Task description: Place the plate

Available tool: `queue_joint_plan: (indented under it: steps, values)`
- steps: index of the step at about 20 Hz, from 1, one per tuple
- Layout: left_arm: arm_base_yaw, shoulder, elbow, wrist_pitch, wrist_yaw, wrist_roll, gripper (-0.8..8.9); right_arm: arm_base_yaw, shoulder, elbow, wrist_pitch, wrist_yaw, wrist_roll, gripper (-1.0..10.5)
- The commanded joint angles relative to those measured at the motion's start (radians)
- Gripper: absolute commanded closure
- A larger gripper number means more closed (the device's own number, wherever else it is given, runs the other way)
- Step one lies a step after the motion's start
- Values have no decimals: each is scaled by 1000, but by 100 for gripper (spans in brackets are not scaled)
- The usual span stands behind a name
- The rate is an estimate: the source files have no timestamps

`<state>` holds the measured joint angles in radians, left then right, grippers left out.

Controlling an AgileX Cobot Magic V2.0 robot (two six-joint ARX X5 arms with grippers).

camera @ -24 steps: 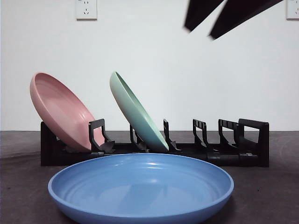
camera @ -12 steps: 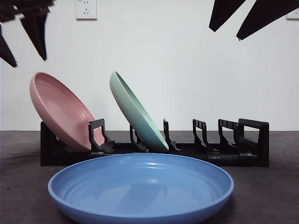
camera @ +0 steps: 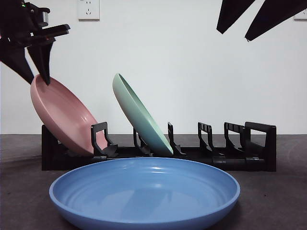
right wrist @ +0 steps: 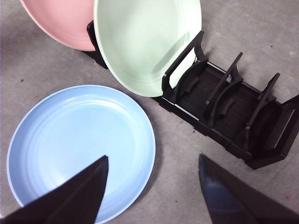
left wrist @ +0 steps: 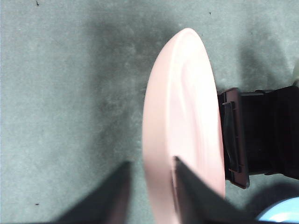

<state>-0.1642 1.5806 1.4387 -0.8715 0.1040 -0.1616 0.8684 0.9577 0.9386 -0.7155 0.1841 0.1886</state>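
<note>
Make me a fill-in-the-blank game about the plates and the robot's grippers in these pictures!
1. The plate lying flat on the table in front of the rack is ____.
2. The left gripper has its jaws on either side of the rim of the ____ plate.
3. The mint green plate leans in the rack beside the ____ plate.
4. The right gripper is open and holds ____.

Missing words: blue; pink; pink; nothing

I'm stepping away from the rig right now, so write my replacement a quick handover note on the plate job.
Left gripper: open, jaws straddling the top rim of the pink plate, not closed on it.
Right gripper: open, holding nothing, high above the table.
Pink plate and green plate lean in slots at one end of the black rack; its other slots hold nothing.
Blue plate lies flat on the table in front of the rack, not yet racked.
</note>
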Motion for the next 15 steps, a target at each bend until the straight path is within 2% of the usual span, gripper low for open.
queue_joint_plan:
  steps: [1, 8, 13, 15]
  values:
    - [-3, 13, 26, 4, -3, -4, 794, 8, 7, 4, 4, 3, 13, 641]
    - [-2, 12, 87, -55, -16, 4, 795, 8, 7, 4, -9, 3, 13, 641]
    - [-1, 12, 212, -206, -176, 50, 795, 8, 7, 4, -37, 3, 13, 641]
    - [6, 9, 256, -275, -192, 64, 795, 8, 7, 4, -37, 4, 13, 641]
